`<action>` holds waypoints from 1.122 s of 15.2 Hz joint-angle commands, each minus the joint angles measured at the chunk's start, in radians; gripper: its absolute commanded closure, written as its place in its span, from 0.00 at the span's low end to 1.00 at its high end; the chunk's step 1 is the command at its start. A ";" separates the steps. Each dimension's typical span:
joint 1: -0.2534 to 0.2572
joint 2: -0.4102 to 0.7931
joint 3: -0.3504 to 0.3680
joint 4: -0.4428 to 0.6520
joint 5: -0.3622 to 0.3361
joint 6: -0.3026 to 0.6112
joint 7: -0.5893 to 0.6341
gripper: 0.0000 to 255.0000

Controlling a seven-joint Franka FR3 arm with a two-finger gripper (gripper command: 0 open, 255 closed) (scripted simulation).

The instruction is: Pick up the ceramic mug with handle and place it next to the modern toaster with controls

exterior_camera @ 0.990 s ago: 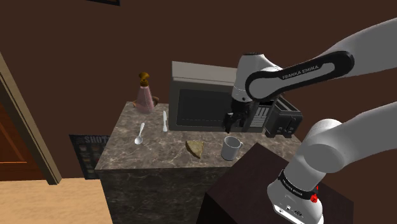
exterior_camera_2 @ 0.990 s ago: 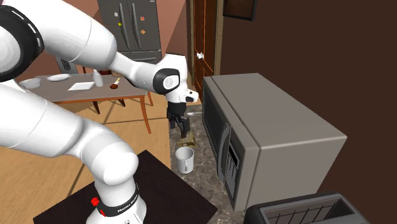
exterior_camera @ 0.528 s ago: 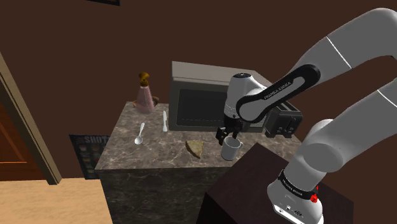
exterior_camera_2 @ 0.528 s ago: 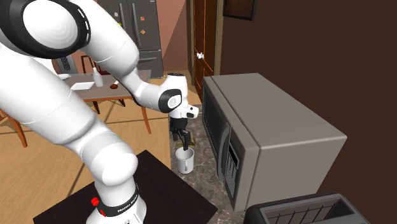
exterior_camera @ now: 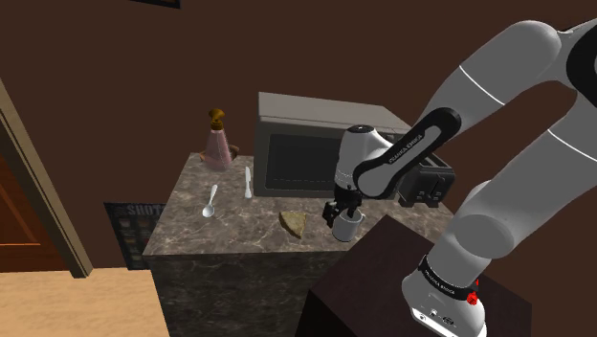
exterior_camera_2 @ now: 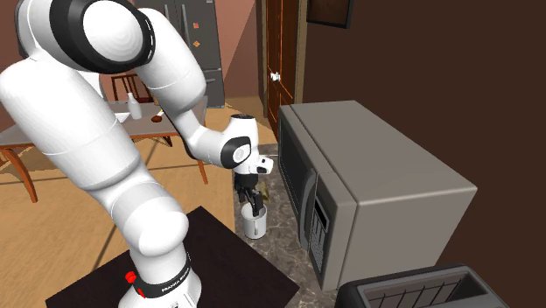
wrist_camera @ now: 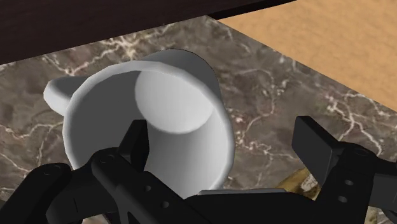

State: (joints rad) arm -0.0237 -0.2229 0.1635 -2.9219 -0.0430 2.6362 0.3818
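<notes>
A white mug (exterior_camera: 350, 227) with a handle stands upright near the marble counter's (exterior_camera: 239, 225) front edge, close to the stand. My black gripper (exterior_camera: 342, 216) has come down onto it, open. In the wrist view one finger (wrist_camera: 136, 144) is inside the mug (wrist_camera: 172, 95) and the other finger (wrist_camera: 314, 144) is outside its wall, neither visibly pressing; the handle (wrist_camera: 55, 94) points away to the side. The second exterior view shows the gripper (exterior_camera_2: 254, 204) dipping into the mug (exterior_camera_2: 255, 227). The dark toaster (exterior_camera: 427, 178) sits beside the microwave (exterior_camera: 304, 153), further along the counter.
A slice of bread (exterior_camera: 295, 222) lies just to the shoulder view's left of the mug. A spoon (exterior_camera: 209, 201), a knife (exterior_camera: 248, 182) and a pink bottle (exterior_camera: 218, 142) are further left. The dark stand (exterior_camera: 383, 278) edges the counter. The microwave (exterior_camera_2: 367, 184) rises right behind the mug.
The gripper has dropped from in front of the microwave door down onto the mug, staying open. The mug has not moved.
</notes>
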 commanded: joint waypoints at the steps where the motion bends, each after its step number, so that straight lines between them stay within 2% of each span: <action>1: -0.001 0.004 0.000 -0.002 -0.001 0.006 0.001 0.00; 6: -0.001 0.004 0.000 -0.001 -0.001 0.006 0.001 0.00; 7: -0.001 0.004 0.000 -0.001 -0.001 0.006 0.001 1.00; 16: -0.001 0.004 0.000 -0.001 -0.002 0.006 0.001 1.00; 17: 0.003 -0.017 -0.002 -0.001 0.006 -0.015 -0.005 1.00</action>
State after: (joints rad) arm -0.0226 -0.2297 0.1626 -2.9237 -0.0408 2.6320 0.3796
